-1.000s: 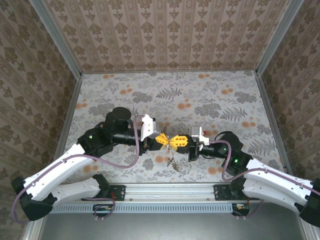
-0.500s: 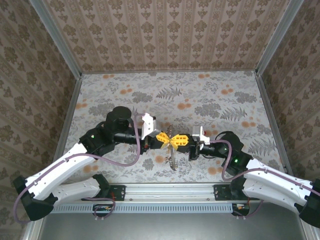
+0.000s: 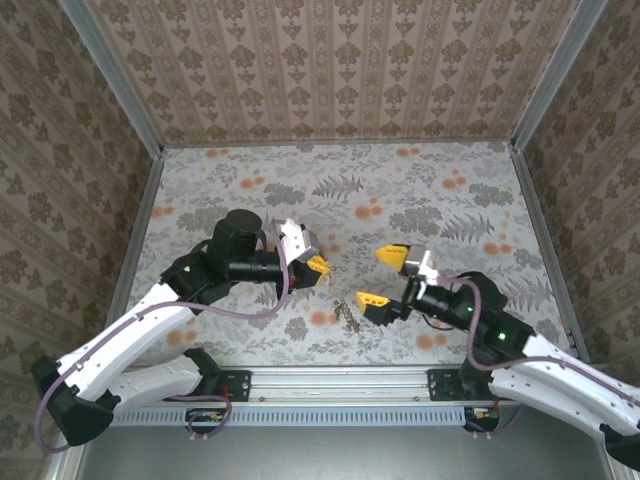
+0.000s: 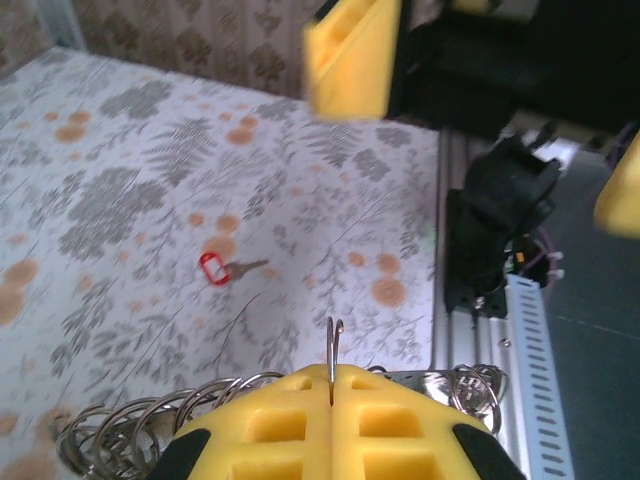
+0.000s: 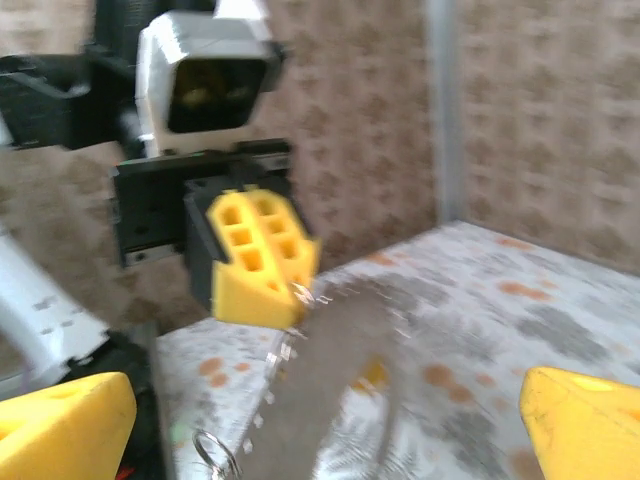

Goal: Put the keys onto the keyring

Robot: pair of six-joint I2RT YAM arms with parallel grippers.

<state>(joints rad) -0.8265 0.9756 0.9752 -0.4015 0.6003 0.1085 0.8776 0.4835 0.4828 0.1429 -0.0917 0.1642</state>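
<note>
A tabletop [image 3: 420,190] with grey fern and orange flower print stands between brown patterned walls [image 3: 330,70] with metal corner posts [image 3: 110,75].

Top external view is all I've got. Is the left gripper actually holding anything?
Observer: Yes. The left wrist view shows the left gripper shut on the keyring, with a thin wire loop poking up between its pads.
Operator: Any keys loose on the table?
Observer: One red key lies flat on the table, on its own and not on the ring.
</note>
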